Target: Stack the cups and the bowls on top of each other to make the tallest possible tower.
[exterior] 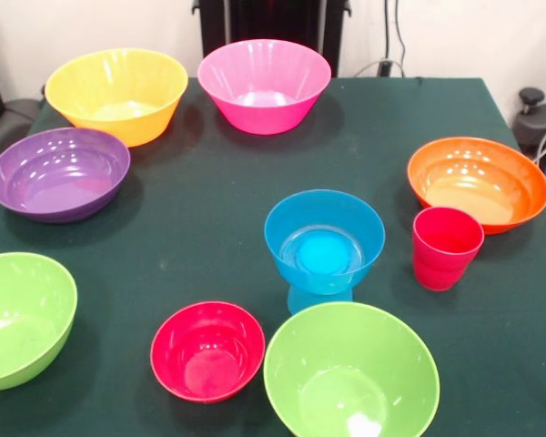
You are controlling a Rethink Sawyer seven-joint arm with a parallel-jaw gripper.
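A blue bowl (324, 238) sits upright on top of an upturned light blue cup (317, 299) near the table's middle; this is the tower. A red-pink cup (446, 247) stands upright just to its right. A small red bowl (207, 350) lies at the front, left of a lime green bowl (350, 373). A second lime green bowl (18, 319) is at the front left edge. The purple bowl (59, 173) is at the left, the yellow-orange bowl (116, 94) and pink bowl (264, 85) at the back, the orange bowl (478, 182) at the right. The gripper is not in view.
The table has a dark green cloth (209, 237). The robot's black pedestal (273, 23) stands behind the pink bowl. Dark equipment (537, 118) sits off the table's right side.
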